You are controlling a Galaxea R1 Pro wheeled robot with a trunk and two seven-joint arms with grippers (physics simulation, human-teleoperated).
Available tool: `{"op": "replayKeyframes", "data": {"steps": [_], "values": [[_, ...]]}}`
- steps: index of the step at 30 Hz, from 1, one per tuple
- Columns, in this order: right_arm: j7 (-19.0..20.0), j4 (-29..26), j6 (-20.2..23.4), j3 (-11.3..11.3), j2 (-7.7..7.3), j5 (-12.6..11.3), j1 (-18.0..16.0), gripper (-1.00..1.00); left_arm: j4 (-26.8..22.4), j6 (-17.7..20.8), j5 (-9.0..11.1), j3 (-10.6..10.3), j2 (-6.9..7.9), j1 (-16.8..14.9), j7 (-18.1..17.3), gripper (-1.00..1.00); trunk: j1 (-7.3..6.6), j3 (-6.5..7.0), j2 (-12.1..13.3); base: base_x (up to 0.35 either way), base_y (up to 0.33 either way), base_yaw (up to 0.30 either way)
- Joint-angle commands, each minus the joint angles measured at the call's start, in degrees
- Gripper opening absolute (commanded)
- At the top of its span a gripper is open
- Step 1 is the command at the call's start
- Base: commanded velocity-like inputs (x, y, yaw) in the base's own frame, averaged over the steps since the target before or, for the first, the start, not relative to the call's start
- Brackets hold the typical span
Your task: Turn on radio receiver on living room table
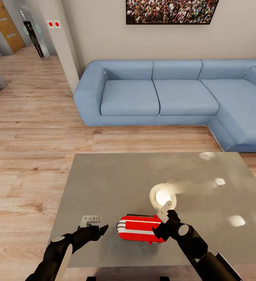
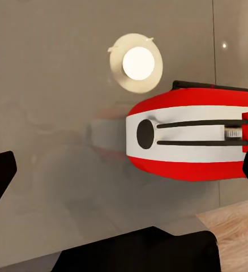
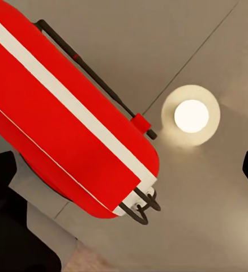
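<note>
The radio receiver (image 1: 140,228) is lying on its side near the front edge of the grey bench (image 1: 104,183), just in front of a bright reflection of the lamp (image 1: 164,196) in the glossy top, with the blue sofa (image 1: 175,97) standing well beyond. The right hand (image 1: 161,228) is hovering at the radio's right end with its fingers spread wide, gripping nothing. The left hand (image 1: 98,228) is hanging just beside the radio's left end, also spread wide and apart from it.
</note>
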Motion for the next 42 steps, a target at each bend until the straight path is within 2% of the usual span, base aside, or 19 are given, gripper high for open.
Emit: {"op": "replayKeyframes", "data": {"steps": [1,7,11,12,15,26,29,31,33,34,35,36,39,40,42], "values": [[0.0,0.0,0.0,0.0,0.02,0.0,0.0,1.00,0.0,0.0,0.0,0.0,0.00,0.0,0.0,1.00,0.00,0.00,0.0,0.000,0.000,0.000],[0.3,0.3,0.0,0.0,0.31,-0.4,0.0,1.00,0.0,0.0,0.0,-0.1,0.00,0.0,0.0,1.00,0.00,0.00,0.0,0.000,0.000,0.000],[3.6,0.4,0.0,0.0,0.59,-0.3,0.0,1.00,0.1,0.0,0.0,0.0,0.00,0.0,0.0,1.00,0.00,0.00,0.0,0.000,0.000,0.000],[5.5,0.5,0.0,0.0,0.64,0.0,0.0,1.00,0.1,0.0,0.0,0.0,0.00,0.0,0.0,1.00,0.00,0.00,0.0,0.000,0.000,0.000],[6.4,0.5,0.0,0.0,0.72,0.0,0.0,1.00,0.1,0.0,0.0,-0.1,0.00,0.0,0.0,1.00,0.00,0.00,0.0,0.000,0.000,0.000],[6.9,0.7,0.0,0.0,0.84,0.0,-0.1,1.00,0.2,0.0,0.0,-0.1,0.00,0.0,0.0,1.00,0.00,0.00,0.0,0.000,0.000,0.000],[6.9,1.0,0.1,0.0,0.89,-0.1,-1.4,1.00,0.2,0.0,0.0,0.0,0.00,0.0,0.0,1.00,0.00,0.00,0.0,0.000,0.000,0.000],[7.0,1.4,1.7,0.0,0.93,-0.1,-3.0,1.00,0.2,0.0,0.0,0.0,0.00,0.0,0.0,1.00,0.00,0.00,0.0,0.000,0.000,0.000],[7.0,1.6,2.0,0.0,0.99,0.0,-3.1,1.00,0.2,0.0,0.0,-0.1,0.00,0.0,0.0,1.00,0.00,0.00,0.0,0.000,0.000,0.000],[7.0,1.7,2.1,0.1,1.18,0.3,-3.2,1.00,0.2,0.0,0.0,-0.1,0.00,0.0,0.0,1.00,0.00,0.00,0.0,0.000,0.000,0.000],[7.2,3.1,2.2,0.1,3.26,3.2,-3.4,1.00,0.2,0.0,0.0,-0.1,0.00,0.0,0.0,1.00,0.00,0.00,0.0,0.000,0.000,0.000],[7.5,4.1,2.2,0.1,4.45,5.2,-3.8,1.00,0.3,0.0,0.0,-0.1,0.00,0.0,0.0,1.00,0.00,0.00,0.0,0.000,0.000,0.000],[8.6,5.8,2.2,0.1,5.84,7.7,-4.7,1.00,0.3,0.0,0.0,-0.1,0.00,0.0,0.0,1.00,0.00,0.00,0.0,0.000,0.000,0.000],[11.2,7.3,2.2,0.1,7.14,10.2,-5.6,1.00,0.3,0.0,0.0,-0.1,0.05,0.0,0.0,1.00,0.00,0.00,0.0,0.000,0.000,0.000],[12.0,7.5,2.2,0.1,7.40,11.1,-5.7,1.00,0.3,0.0,0.0,-0.1,0.04,0.0,0.0,1.00,0.00,0.00,0.0,0.000,0.000,0.000]]}}
